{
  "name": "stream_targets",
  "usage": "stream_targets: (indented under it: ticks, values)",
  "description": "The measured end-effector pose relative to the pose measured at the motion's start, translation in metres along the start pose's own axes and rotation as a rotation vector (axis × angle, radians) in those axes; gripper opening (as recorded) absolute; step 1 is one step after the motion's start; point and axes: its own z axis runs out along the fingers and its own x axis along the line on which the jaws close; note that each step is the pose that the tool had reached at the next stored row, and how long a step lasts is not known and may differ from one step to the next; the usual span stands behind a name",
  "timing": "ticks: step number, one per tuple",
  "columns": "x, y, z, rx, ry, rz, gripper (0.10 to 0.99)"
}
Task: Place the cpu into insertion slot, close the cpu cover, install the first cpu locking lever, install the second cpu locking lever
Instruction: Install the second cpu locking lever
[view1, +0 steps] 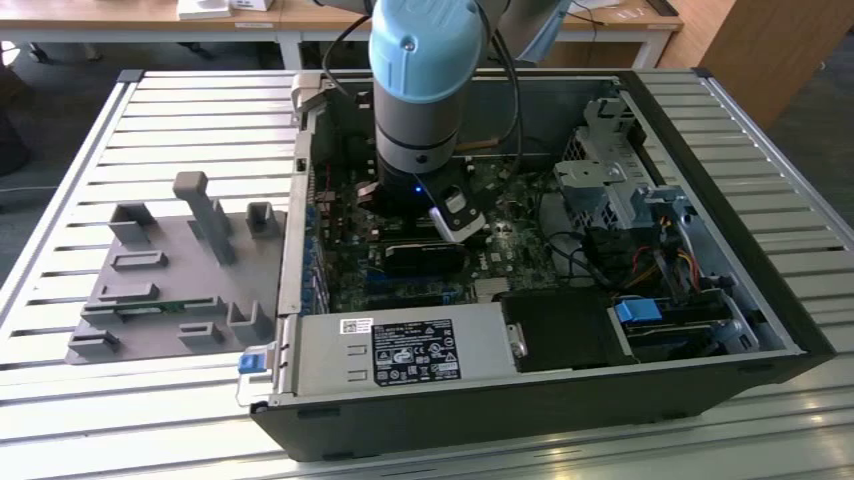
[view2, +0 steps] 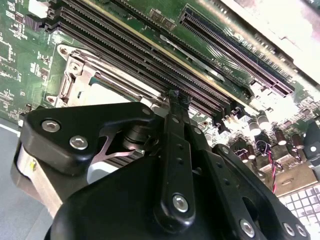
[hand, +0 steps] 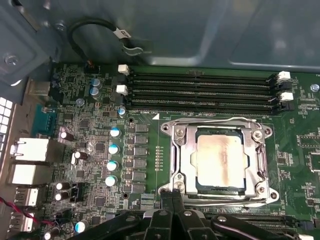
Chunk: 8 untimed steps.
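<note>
The light-blue and grey robot arm (view1: 420, 90) reaches down into the open black computer case (view1: 561, 400), which lies on a white slatted table (view1: 80, 130). On the exterior view's left of the case there is a grey plastic fixture tray (view1: 174, 290) with several upright holders.

In the first wrist view, the small flat square cpu with the dull grey-silver top (hand: 221, 162) sits inside the square insertion slot with silvery rim (hand: 176, 172) on the green circuit board (hand: 145, 100). The thin silvery cpu cover, a frame plate with a large window (hand: 218, 126), lies flat down around the chip, so the chip's top shows through the window. A thin silvery wire lever (hand: 215, 120) runs along the cover's edge nearest the long black memory slots (hand: 200, 87), and it seems to be lying down, though I cannot be sure that it is hooked.

The black gripper (hand: 172, 196) is at the edge of the socket opposite to the memory slots. Its two thin black fingers (hand: 167, 200) are pressed together, with almost no gap, and their tips are at the metal rim of the socket. Whether something thin is caught between them, I cannot tell. In the second wrist view the same gripper (view2: 177, 97) has its tips together, next to the socket frame and the long slots.
</note>
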Motion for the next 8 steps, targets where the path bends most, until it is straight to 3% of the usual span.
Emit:
stream_targets:
  ticks: [8]
  values:
    - [0.0017,-0.0004,0.0016,-0.010,-0.0002,0.000,0.106]
